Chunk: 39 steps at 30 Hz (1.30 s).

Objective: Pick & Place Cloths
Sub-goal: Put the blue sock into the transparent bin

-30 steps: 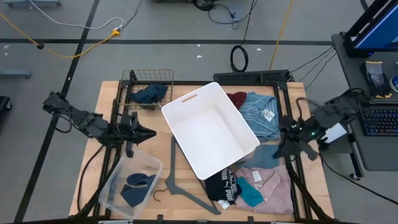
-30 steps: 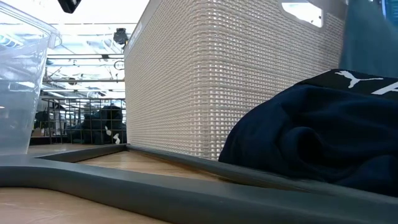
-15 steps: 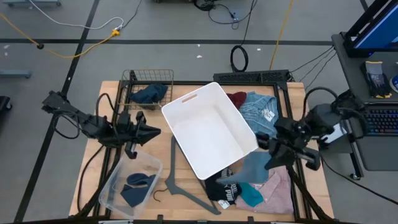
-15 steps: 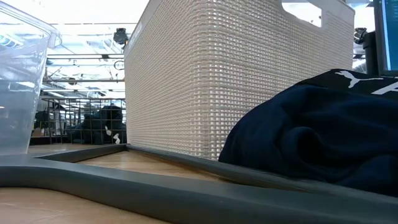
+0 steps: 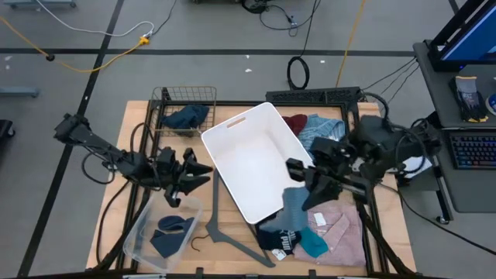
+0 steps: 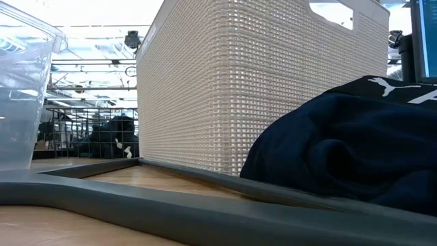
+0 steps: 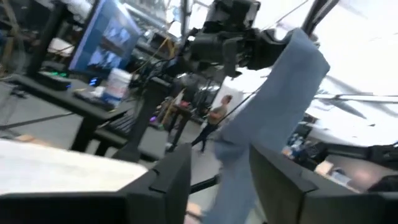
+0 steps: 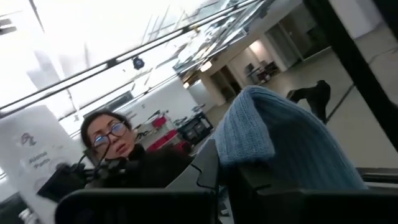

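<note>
Cloth hangs from our right gripper (image 5: 297, 172), whose jaws are clamped on a grey-blue garment (image 5: 297, 208) that drapes down from them over the near right rim of the white basket (image 5: 260, 161). In the right wrist view the same knit fabric (image 8: 273, 140) bunches up between the dark fingers (image 8: 205, 168). Below the hanging garment we see the black cloth with white print (image 5: 277, 236), the teal cloth (image 5: 312, 242) and the pink shirt (image 5: 341, 229) lying on the table (image 5: 116, 205). Behind the right jaws, on the far side, lie the light-blue shirt with its white tag (image 5: 319, 132) and the maroon cloth (image 5: 295, 122).

Our left gripper (image 5: 203, 173) hovers beside the basket's left wall with its jaws parted and nothing between them; its wrist view shows the two fingers (image 7: 171, 177) apart. Just below those jaws sits a clear plastic bin (image 5: 139, 240) with a navy cloth (image 5: 170, 232) inside. Another navy cloth (image 5: 186, 118) fills the wire basket (image 5: 163, 97) beyond them. A grey hanger (image 5: 221, 229) lies between the bin and the black cloth.
</note>
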Motion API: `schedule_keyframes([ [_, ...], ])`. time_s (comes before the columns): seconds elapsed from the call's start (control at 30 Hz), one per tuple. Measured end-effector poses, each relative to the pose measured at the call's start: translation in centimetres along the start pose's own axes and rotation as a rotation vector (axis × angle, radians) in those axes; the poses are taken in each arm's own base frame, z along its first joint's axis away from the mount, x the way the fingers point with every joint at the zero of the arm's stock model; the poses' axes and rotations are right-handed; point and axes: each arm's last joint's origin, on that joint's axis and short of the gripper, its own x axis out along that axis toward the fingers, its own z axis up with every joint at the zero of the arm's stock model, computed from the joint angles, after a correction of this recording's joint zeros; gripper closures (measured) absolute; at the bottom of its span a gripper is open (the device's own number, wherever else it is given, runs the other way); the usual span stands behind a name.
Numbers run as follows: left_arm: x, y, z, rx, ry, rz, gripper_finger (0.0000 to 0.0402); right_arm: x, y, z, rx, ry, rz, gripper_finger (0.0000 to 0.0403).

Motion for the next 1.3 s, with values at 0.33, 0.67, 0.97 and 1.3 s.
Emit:
schedule_keyframes([
  [0.33,1.4,-0.5,-0.9,-0.032,-0.056,-0.05,0.0149,2.0,-2.8,2.9,-0.059,0.048,0.098,0.0401],
  [0.67,4.4,-1.9,0.1,0.004,-0.055,-0.1,0.0122,2.8,-6.3,4.8,-0.063,-0.008,0.189,0.0401],
  [0.97,7.3,-2.4,0.1,0.04,0.006,-0.16,0.0121,1.7,-8.0,5.8,-0.066,-0.025,0.163,0.0401],
  [1.3,10.5,-2.1,-0.9,0.031,0.059,-0.216,0.0121,0.8,-8.3,6.6,-0.113,-0.053,0.152,0.0401],
])
